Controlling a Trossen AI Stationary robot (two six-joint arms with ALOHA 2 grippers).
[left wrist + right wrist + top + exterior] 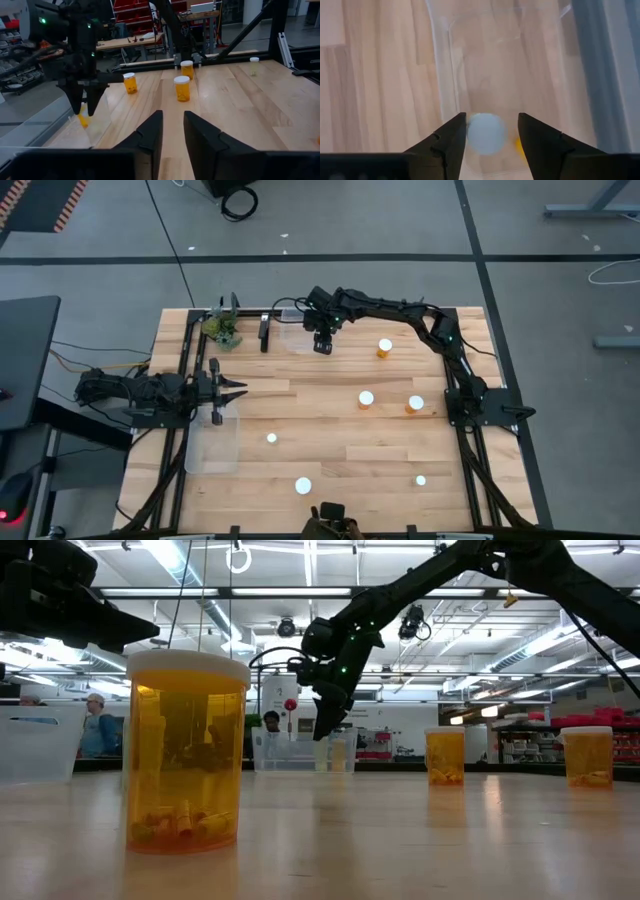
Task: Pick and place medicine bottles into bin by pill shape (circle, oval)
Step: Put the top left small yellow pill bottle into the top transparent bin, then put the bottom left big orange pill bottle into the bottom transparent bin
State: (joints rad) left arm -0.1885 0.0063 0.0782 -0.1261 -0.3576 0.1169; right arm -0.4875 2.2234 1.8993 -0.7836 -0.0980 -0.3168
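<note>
Closest to the low camera stands one medicine bottle (187, 752), amber with a white cap and a few pills lying at its bottom, on the wooden table (330, 430). Farther across the boards sit more capped bottles, spread well apart: one (303, 486) near the front edge, one (272, 438) at mid-table, one (366, 399) beside another (415, 404), and one (385, 348) toward the back. On the left side the left gripper (232, 390) waits over the far end of a clear bin (212, 448), its fingers parted and empty.

At the far edge the right gripper (489, 131) hangs above a second clear bin (296, 338). The right wrist view looks down into that bin: a bottle (485, 133) shows white cap up between the spread fingers, which do not appear to touch it. It seems released, dropping or already lying in the bin, though I cannot tell which.

By my reading, the step in hand is the placing of one bottle, just about done. The next move calls for the right arm to lift straight up clear of the bin walls, then travel to the nearest bottle at the back, whose pill shape must be read before choosing a bin.
</note>
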